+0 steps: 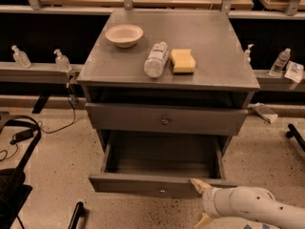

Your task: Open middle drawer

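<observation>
Reaching low from right — gripper (197, 203) splayed at pulled-out middle drawer (133, 184)

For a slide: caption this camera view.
Open white gripper at the front of the pulled-out grey metal middle drawer.

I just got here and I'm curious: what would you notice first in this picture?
The middle drawer is pulled out of the grey cabinet and looks empty inside. At bottom right the robot's white gripper is at the drawer's front, fingers spread open. On the cabinet's top sit a bowl, a bottle on its side and a yellow sponge.
</observation>
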You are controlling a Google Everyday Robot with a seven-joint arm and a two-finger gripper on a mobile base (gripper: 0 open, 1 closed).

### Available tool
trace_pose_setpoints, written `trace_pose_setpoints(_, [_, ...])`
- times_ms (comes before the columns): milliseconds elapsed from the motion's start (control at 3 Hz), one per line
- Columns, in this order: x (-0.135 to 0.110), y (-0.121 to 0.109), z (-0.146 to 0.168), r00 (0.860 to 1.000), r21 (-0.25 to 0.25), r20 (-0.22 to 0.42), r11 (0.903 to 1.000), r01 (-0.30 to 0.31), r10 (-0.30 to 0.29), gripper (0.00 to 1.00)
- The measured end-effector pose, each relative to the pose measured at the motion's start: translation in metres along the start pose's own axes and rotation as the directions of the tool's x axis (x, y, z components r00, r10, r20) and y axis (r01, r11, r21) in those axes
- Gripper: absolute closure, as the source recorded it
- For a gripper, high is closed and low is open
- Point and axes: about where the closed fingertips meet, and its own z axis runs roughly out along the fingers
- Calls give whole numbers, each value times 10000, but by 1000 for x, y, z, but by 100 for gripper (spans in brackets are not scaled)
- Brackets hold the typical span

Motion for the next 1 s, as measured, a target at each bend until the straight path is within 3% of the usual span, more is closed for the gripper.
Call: trace_pose_setpoints(1000, [0, 3, 6, 10000, -67, -62, 10000, -33, 32, 25])
